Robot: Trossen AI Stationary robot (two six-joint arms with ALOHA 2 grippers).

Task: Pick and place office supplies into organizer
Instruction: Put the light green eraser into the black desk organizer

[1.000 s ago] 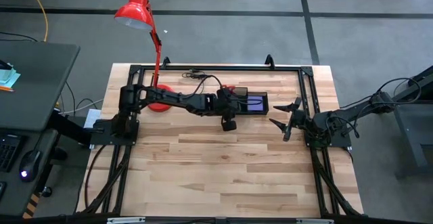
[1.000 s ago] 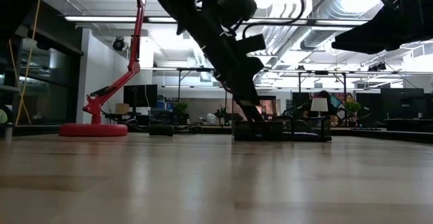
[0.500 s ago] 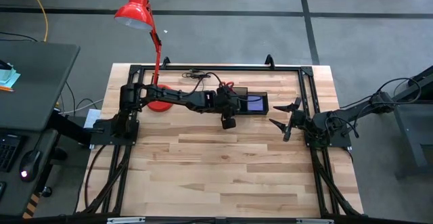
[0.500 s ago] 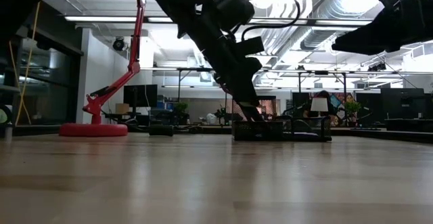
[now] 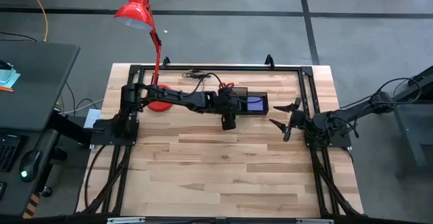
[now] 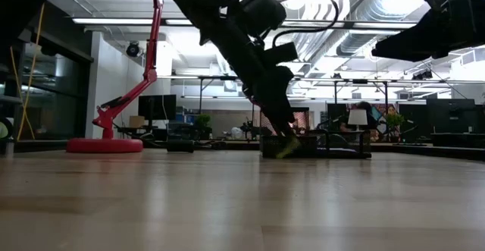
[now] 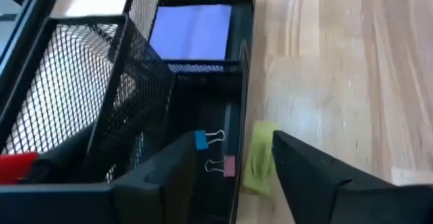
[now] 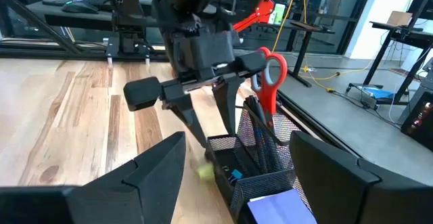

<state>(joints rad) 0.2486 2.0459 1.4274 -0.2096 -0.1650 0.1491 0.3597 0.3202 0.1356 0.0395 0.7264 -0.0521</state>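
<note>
Wood table (image 5: 223, 163) is carrying your organizer (image 5: 252, 103) at the far middle, w/ scissors (image 8: 272, 75), pens (image 8: 260, 139) & purple pad (image 7: 191, 32) inside. Your L gripper (image 7: 230, 166) is hanging over its near edge, fingers parted, yellow-green piece (image 7: 257, 158) in midair between them just outside the wall. R gripper (image 5: 285, 120) is waiting nearby, fingers spread, gripping nothing.

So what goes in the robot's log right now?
left claw: open at organizer edge | yellow-green piece: outside in midair | right claw: open, waiting
</note>
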